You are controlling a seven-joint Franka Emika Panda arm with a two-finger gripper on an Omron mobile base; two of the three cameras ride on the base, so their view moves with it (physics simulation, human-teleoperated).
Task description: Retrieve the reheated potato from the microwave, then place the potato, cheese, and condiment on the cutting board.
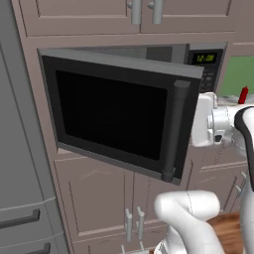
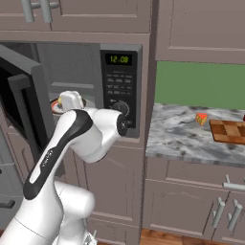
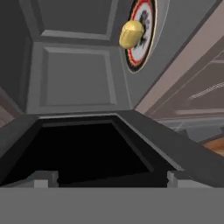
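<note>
Nearest the lens in the hand view stand the two grey tips of the pincer (image 3: 107, 178), set well apart with nothing between them. Just beyond them lies the dark glass of the open door (image 1: 114, 111), seen at a slant from this rolled view.

The potato (image 3: 131, 34) sits inside the microwave (image 2: 119, 91) on a round plate (image 3: 141, 37) with a red and dark rim. It is a pale-yellow oval; in the hand view its long axis runs roughly from upper right to lower left, though this view is rolled, so its true heading in the room cannot be told. The pincer is apart from it, not touching.

In the right base view the white arm (image 2: 72, 139) rises from the lower left, bends at a raised elbow, and reaches its hand through the microwave's opening toward the plate. In the left base view the wrist shows at the right of the swung-out door, level with the door handle (image 1: 174, 131).

To the right of the microwave, the marbled surface (image 2: 177, 134) carries the cheese (image 2: 202, 118), an orange wedge, just beside the checkered cutting board (image 2: 229, 131). The red condiment (image 1: 243, 95) stands upright on the surface, seen in the left base view past the wrist. Cabinet doors (image 2: 115, 182) close the space below.
</note>
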